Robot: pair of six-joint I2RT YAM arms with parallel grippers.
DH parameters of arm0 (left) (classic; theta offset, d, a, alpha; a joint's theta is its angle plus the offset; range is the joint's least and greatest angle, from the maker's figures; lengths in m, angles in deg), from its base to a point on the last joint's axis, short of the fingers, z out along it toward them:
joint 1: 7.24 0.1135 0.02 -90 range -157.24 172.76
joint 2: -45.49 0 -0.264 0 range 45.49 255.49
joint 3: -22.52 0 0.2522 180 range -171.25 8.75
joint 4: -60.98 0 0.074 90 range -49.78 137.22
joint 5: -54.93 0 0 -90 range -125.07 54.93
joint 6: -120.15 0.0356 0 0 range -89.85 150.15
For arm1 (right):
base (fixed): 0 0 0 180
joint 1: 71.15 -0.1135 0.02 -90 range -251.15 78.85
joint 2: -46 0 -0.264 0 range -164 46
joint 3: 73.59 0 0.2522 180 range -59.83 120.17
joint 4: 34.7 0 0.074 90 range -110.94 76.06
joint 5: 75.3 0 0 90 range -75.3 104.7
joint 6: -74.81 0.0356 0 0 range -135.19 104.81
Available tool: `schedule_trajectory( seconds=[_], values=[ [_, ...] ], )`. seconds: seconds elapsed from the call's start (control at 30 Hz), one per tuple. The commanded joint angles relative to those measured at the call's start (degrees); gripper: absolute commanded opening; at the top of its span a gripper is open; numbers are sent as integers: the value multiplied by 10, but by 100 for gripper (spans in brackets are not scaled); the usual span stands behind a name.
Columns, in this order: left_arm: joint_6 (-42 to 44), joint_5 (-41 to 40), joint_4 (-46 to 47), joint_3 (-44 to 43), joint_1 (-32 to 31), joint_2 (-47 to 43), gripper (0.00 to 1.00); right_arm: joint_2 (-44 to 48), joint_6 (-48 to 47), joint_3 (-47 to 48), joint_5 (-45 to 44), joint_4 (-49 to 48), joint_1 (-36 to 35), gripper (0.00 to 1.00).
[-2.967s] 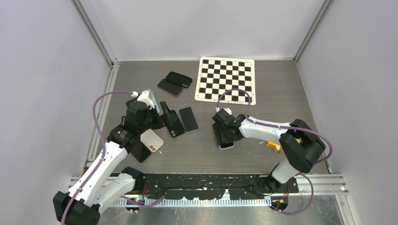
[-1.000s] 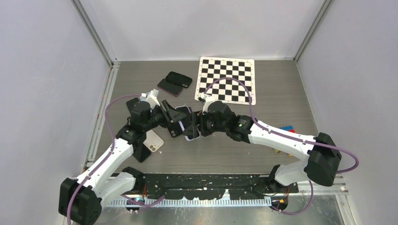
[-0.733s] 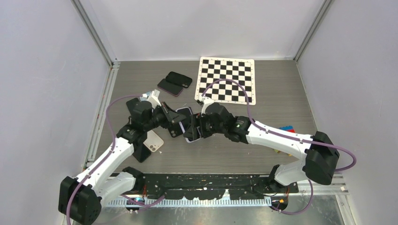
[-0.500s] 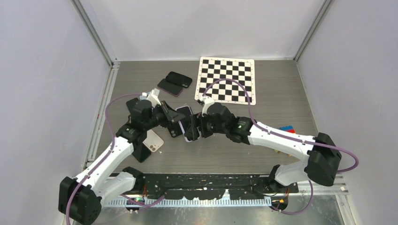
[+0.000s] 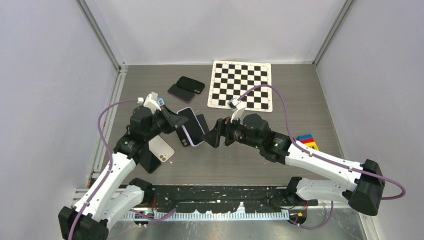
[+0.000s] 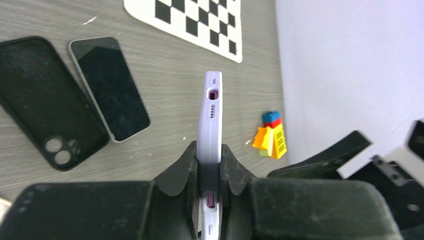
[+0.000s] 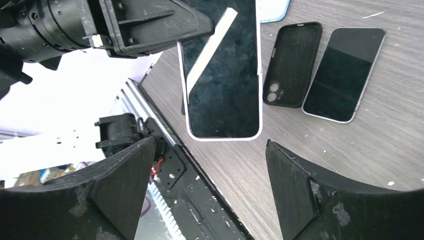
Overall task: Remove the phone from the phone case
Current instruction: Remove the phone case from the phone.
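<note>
Firmly, the left gripper (image 6: pixel 209 156) clamps the cased phone (image 6: pixel 211 112); the right gripper (image 7: pixel 210 150) gapes just beside it.

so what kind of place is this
Probably a robotics lab test cell: plain lilac enclosure walls, silver aluminium frame rails, and a black-and-white checkerboard calibration sheet on the grey wood-grain table.

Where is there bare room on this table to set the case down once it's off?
Bare wood: right of the checkerboard, beyond the toy bricks; and the near strip between the right arm and the front rail. Crowded: centre-left, around the held cased phone, with a black case, a bare phone and a white phone close by.
</note>
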Motion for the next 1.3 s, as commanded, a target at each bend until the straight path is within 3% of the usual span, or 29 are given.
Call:
schedule_trajectory(
  seconds=[0.0, 0.27, 0.47, 0.53, 0.63, 0.73, 0.8, 1.27],
  values=[
    [-77, -12, 106, -36, 3, -38, 0, 22, 57, -16, 12, -79, 2, 86],
    [-190, -36, 217, -24, 3, -67, 0, 57, 94, -40, 31, -135, 2, 82],
    [-324, -25, 224, -12, 3, -65, 0, 32, 112, -22, 96, -191, 2, 32],
    [-354, -22, 244, -3, 3, -65, 0, 27, 116, -20, 100, -198, 2, 28],
    [-375, -16, 254, 1, 3, -67, 0, 29, 120, -20, 99, -210, 2, 32],
    [-390, -11, 260, 4, 3, -69, 0, 35, 126, -21, 92, -223, 2, 48],
    [-398, -8, 267, 6, 3, -70, 0, 37, 130, -19, 85, -227, 2, 53],
    [-413, 4, 291, 19, 3, -69, 0, 8, 194, -14, 60, -303, 5, 56]
  ],
)
